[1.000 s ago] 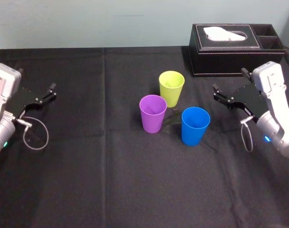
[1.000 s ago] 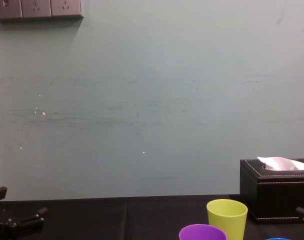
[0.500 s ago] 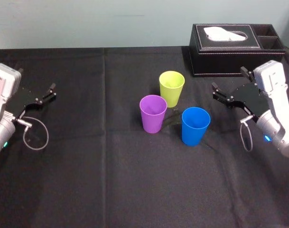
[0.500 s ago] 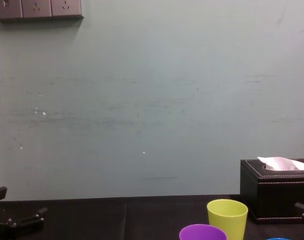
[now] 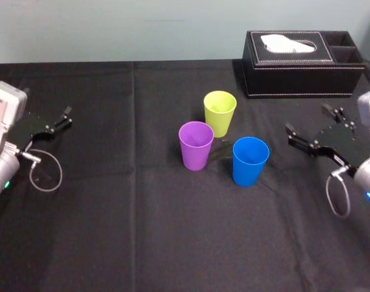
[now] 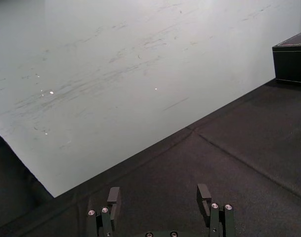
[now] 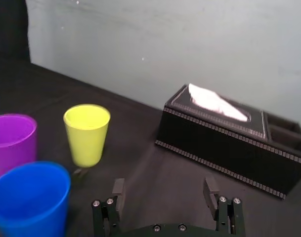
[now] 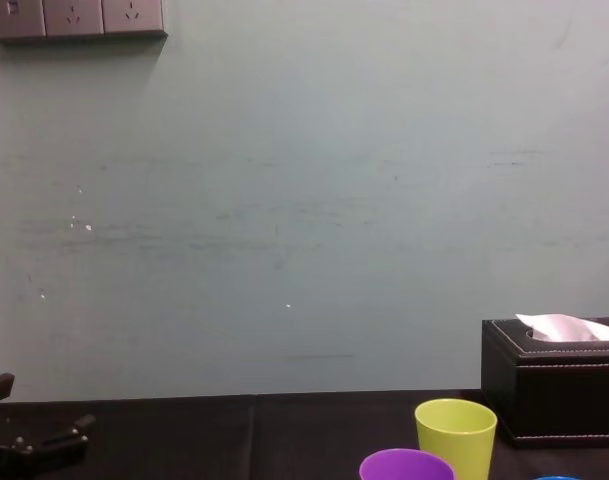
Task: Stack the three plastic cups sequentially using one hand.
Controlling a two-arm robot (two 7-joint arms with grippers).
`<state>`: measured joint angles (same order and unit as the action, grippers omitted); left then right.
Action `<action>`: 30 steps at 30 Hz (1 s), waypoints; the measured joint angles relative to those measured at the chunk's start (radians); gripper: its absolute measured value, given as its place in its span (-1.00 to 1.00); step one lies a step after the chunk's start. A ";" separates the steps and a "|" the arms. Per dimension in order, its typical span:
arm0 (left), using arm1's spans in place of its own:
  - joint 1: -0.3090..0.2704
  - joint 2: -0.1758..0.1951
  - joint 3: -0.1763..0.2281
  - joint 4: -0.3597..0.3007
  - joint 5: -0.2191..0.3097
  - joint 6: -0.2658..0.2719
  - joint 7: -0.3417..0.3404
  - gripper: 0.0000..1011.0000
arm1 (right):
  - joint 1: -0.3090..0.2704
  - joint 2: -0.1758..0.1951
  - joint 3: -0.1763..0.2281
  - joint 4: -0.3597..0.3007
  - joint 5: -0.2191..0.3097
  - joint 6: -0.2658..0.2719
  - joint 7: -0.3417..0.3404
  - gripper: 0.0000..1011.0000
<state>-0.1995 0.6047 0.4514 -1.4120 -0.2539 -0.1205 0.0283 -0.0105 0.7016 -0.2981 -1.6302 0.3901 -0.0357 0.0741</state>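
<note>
Three plastic cups stand upright and separate near the table's middle: a yellow-green cup [image 5: 220,112] at the back, a purple cup [image 5: 195,145] to its front left, a blue cup [image 5: 250,160] to its front right. My right gripper [image 5: 307,121] hovers to the right of the blue cup, open and holding nothing. Its wrist view has the blue cup [image 7: 29,197] nearest, then the purple cup [image 7: 12,143] and the yellow-green cup [image 7: 87,133], all off to one side of the open right gripper [image 7: 164,190]. My left gripper [image 5: 66,117] is parked at the far left, open.
A black tissue box [image 5: 303,61] with a white tissue sits at the back right, behind the right gripper. Black cloth [image 5: 142,231] covers the table, with free room in front of the cups and to their left. A pale wall [image 8: 304,200] stands behind.
My right gripper has drawn back to the right and toward the table's front, away from the cups, still open. The left arm and the cups have not moved.
</note>
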 joint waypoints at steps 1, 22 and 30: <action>0.000 0.000 0.000 0.000 0.000 0.000 0.000 1.00 | -0.033 0.016 0.017 -0.023 0.016 0.008 0.009 0.98; 0.000 0.000 0.000 0.000 0.000 0.000 0.000 1.00 | -0.306 0.065 0.103 -0.205 0.086 0.041 0.084 0.98; 0.000 0.000 0.000 0.000 0.000 0.000 0.000 1.00 | -0.279 0.029 0.078 -0.210 0.067 0.066 0.094 0.98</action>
<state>-0.1995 0.6047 0.4514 -1.4120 -0.2539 -0.1205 0.0283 -0.2897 0.7302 -0.2201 -1.8397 0.4570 0.0307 0.1678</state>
